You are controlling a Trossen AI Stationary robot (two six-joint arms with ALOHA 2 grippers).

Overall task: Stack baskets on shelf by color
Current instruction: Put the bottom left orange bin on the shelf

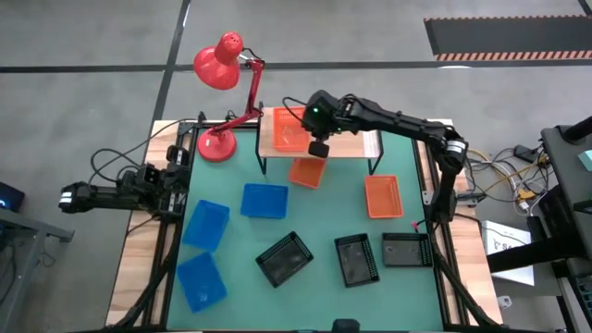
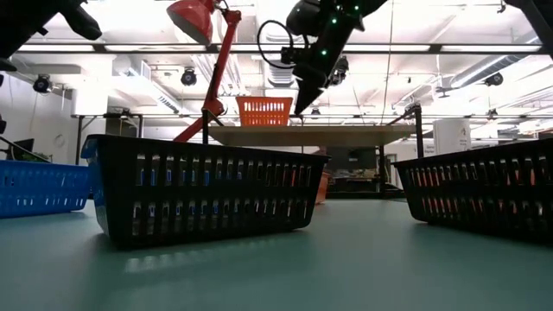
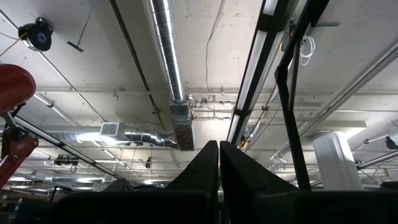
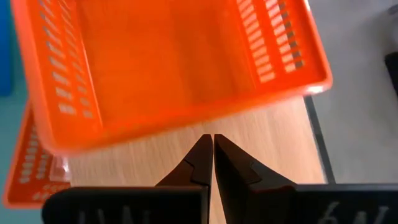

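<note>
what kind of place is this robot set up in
Most likely an industrial lab or workshop: exposed ceiling ducting, a concrete floor with a hazard-striped mat, and a green-topped table with a red desk lamp.

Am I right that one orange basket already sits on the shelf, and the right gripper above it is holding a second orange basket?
Not quite. One orange basket does sit on the shelf, but the right gripper above it holds nothing: the right wrist view shows its fingers shut together and empty over the wood.
</note>
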